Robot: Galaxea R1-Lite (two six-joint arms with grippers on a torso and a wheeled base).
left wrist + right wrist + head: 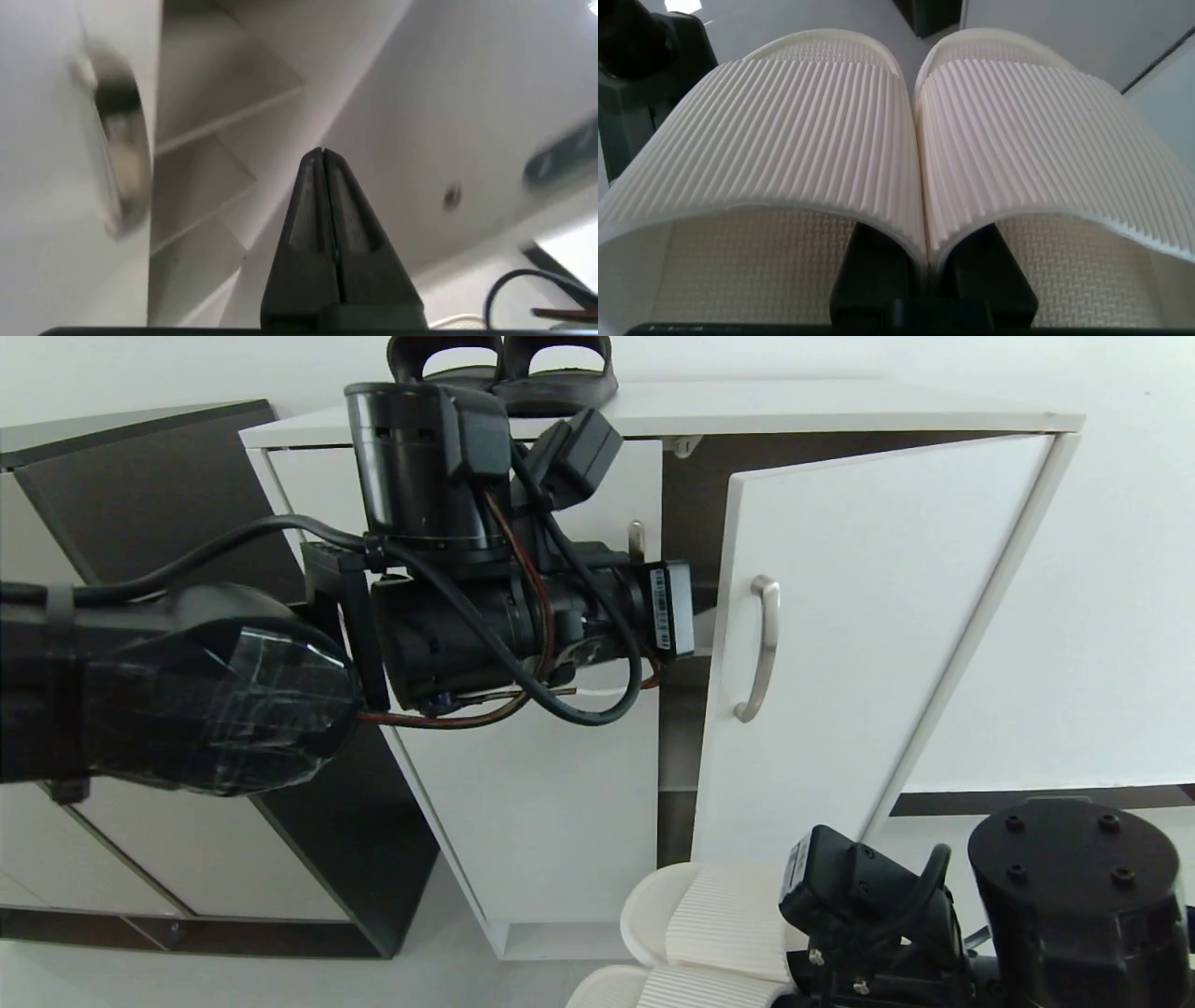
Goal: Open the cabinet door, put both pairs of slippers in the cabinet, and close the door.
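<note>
The white cabinet has its right door swung partly open, showing a dark gap and shelves inside. My left gripper is shut with nothing in it and points into that gap, between the closed left door and the open door's edge. A pair of black slippers lies on the cabinet top. Low in front of the open door, my right gripper is shut on the white slippers, pinching their inner sides together. They also show at the bottom of the head view, white slippers.
A dark cabinet stands against the white one's left side. The open door carries a metal handle; the left door's handle is just behind my left wrist. A white wall lies to the right.
</note>
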